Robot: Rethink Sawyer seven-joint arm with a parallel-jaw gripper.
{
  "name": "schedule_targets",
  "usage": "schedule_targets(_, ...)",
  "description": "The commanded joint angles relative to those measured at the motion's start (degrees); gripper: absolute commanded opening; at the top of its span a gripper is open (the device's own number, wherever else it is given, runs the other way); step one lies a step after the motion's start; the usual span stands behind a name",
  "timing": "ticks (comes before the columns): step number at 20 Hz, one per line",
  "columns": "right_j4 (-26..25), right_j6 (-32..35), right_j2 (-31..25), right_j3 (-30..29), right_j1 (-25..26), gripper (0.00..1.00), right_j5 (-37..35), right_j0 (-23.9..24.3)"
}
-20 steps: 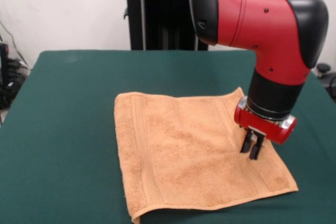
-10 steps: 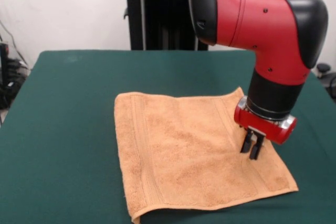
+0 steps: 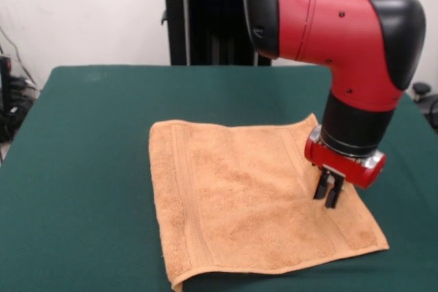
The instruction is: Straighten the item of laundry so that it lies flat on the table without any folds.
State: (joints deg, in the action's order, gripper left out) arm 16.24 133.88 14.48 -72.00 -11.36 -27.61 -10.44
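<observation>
Orange towel (image 3: pixel 253 203) lies spread on green worktop (image 3: pixel 82 169), mostly flat; near-left corner looks slightly curled under. Hand (image 3: pixel 328 193) is down on the towel's right side, fingers nearly together, gripping nothing, probably about to smooth the cloth.

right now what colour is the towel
Orange-tan towel, with woven band stripes near its edges; front view shows it.

Orange-tan towel (image 3: pixel 253 203) spread nearly flat on the green table (image 3: pixel 82 169), near corner curled
</observation>
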Motion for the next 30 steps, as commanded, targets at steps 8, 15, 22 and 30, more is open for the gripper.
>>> schedule_targets(8,11.85,16.94,-13.39,-6.97,17.25,0.00,3.04,-4.09)
schedule_targets(15,11.49,12.14,-12.98,-6.70,17.68,0.00,4.78,-4.08)
schedule_targets(22,9.31,8.53,-12.91,-6.39,17.74,0.00,4.72,-3.30)
schedule_targets(30,9.34,6.03,-14.58,-6.41,17.94,0.00,1.71,-0.97)
